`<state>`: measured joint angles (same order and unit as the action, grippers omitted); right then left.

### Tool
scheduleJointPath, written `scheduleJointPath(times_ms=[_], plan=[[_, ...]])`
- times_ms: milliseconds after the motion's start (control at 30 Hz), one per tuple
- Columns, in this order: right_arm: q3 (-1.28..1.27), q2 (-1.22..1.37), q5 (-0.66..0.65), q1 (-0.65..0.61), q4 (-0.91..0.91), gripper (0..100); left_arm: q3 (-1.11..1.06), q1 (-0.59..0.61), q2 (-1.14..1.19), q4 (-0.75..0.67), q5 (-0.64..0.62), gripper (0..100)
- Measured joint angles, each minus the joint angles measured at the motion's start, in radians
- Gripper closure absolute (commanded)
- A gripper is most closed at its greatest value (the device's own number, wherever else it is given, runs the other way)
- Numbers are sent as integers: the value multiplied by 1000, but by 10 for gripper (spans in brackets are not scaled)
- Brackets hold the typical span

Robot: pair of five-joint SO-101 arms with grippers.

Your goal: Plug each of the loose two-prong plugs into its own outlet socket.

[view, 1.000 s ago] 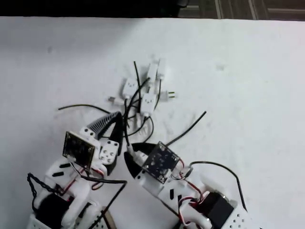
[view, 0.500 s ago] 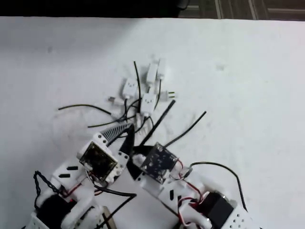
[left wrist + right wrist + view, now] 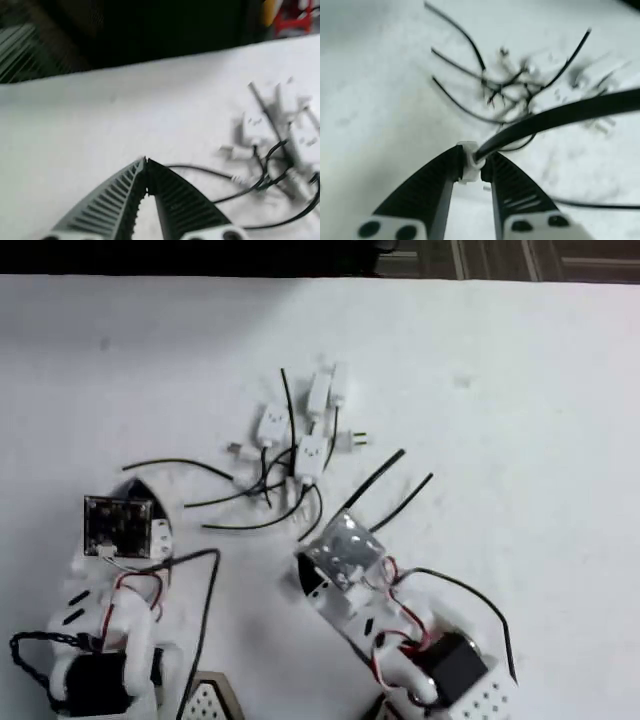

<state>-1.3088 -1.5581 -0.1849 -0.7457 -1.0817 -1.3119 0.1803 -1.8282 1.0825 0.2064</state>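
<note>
Fingers [image 3: 427, 192] of the right gripper [image 3: 471, 159] were clamped on a small white plug [image 3: 466, 169], pinching it at their very tips, while the left gripper [image 3: 146, 172] sat with its jaws pressed together on nothing. On the white table [image 3: 520, 390] the right arm [image 3: 400, 630] stood by the front edge, a little right of the middle. The left arm [image 3: 110, 640] stood toward the front-left corner, well apart from the work. A heap of outlet sockets [image 3: 312, 453] and loose plugs [image 3: 350, 438], tangled with black leads, lay around the table's middle. It was beyond the right gripper toward the far edge, so the right arm was plainly the nearer. The held plug's black cable [image 3: 378, 476] ran out from the fingertips toward the far-right corner, stiff and almost straight, its free end near the heap. From that line I judged the plug's long axis to follow the cable, lead end toward the sockets. Which way its prongs faced could not be made out. The plug looked like a stubby white block.
</note>
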Motion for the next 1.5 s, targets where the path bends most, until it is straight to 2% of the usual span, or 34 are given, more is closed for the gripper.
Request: scheduleJointPath(times_ms=[167, 433, 567, 1167, 1500], plan=[[-2, 176, 63, -3, 64, 982, -60, 72, 0, 100, 106, 977], [-2, 402, 120, 3, 215, 982, -284, 133, 11, 71, 242, 977], [-8, 448, 123, 38, 269, 982, -310, 140, 9, 66, 311, 977], [-41, 482, 124, 57, 315, 982, -321, 140, 11, 64, 322, 977], [-41, 483, 124, 25, 239, 982, -321, 140, 11, 64, 322, 977]])
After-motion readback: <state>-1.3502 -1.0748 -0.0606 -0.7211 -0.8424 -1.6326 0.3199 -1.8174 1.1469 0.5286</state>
